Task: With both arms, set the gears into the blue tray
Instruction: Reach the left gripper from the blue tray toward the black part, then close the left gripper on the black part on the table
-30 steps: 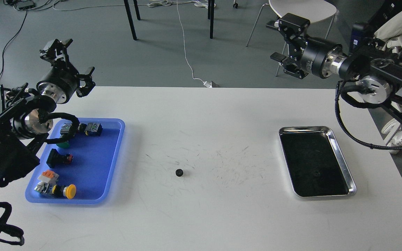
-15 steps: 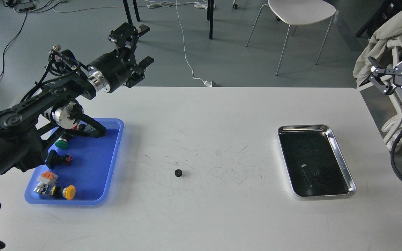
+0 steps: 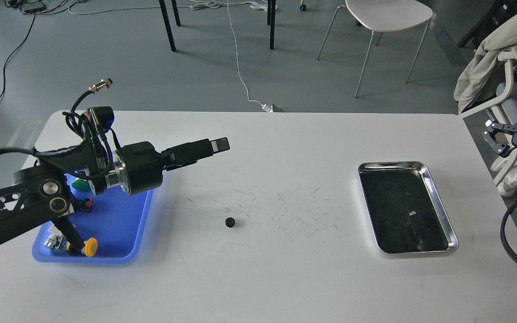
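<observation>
One small black gear [image 3: 230,222] lies alone on the white table, a little left of centre. The blue tray [image 3: 119,233] sits at the left, partly covered by my left arm. My left gripper [image 3: 213,146] reaches out to the right past the tray's far right corner, up and to the left of the gear and well apart from it. It is seen side-on, so its fingers cannot be told apart. My right gripper [image 3: 512,121] hangs off the table's right edge, its fingers spread and empty.
Yellow [image 3: 90,246], green [image 3: 78,184] and red-capped [image 3: 87,204] push-button switches lie in the blue tray. A silver metal tray [image 3: 438,202] with a dark bottom stands at the right. Chairs and cables are on the floor beyond the table.
My left arm swung across to the right, from above the table's back left corner to over the table beside the blue tray. My right arm pulled back and sank at the right edge. The gear stayed put.
</observation>
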`<state>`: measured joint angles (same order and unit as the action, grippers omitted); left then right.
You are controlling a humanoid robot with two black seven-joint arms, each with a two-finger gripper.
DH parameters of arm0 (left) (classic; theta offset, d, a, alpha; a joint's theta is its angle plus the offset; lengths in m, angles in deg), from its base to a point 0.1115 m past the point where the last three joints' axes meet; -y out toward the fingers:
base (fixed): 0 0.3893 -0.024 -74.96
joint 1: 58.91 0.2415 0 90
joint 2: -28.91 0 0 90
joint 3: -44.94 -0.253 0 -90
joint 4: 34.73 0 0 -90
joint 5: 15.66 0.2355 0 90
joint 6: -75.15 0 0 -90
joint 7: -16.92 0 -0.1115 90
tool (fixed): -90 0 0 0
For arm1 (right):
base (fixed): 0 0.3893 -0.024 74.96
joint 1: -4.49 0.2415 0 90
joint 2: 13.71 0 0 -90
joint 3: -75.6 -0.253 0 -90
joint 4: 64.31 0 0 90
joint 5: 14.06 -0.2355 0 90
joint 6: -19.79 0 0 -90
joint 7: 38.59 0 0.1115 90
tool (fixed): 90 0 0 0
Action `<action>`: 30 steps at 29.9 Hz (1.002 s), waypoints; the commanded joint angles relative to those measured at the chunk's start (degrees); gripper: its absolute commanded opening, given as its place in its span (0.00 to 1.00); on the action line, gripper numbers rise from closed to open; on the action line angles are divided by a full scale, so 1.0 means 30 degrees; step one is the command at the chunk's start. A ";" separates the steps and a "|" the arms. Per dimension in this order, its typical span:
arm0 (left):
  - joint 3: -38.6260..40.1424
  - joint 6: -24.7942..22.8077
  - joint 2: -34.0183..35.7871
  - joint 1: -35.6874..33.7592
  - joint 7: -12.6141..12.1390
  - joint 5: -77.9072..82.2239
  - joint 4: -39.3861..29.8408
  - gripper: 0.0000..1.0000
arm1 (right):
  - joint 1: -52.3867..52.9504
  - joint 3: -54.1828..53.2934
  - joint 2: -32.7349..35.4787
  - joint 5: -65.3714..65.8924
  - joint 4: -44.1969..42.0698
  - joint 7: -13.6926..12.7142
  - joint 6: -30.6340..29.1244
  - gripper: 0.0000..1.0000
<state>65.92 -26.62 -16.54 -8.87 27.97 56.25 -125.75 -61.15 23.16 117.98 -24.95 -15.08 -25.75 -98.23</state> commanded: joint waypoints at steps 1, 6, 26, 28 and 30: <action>-0.0107 0.0143 -0.0581 0.0958 0.0503 0.4204 -0.0100 0.97 | 0.0346 0.0049 -0.0154 0.0227 -0.0439 -0.0031 0.0005 0.97; -0.0282 0.1166 -0.1401 0.1661 0.0592 0.9392 0.0309 0.95 | 0.0787 0.0312 -0.0271 0.0609 -0.0880 -0.0031 0.0005 0.97; -0.0956 0.1988 -0.5298 0.3040 -0.0287 1.7514 0.4322 0.87 | 0.0904 0.0577 -0.0301 0.0639 -0.1965 -0.0002 0.0005 0.97; -0.0985 0.2193 -0.5474 0.3040 -0.0316 1.7699 0.4615 0.87 | 0.0904 0.0577 -0.0301 0.0639 -0.1965 0.0027 0.0005 0.97; -0.0985 0.2253 -0.5737 0.3040 -0.0316 1.7699 0.4966 0.84 | 0.0904 0.0577 -0.0272 0.0639 -0.1965 -0.0002 0.0005 0.97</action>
<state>63.03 -20.25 -32.77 0.23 27.06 109.00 -112.24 -58.44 24.88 117.08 -23.03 -20.97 -25.67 -98.21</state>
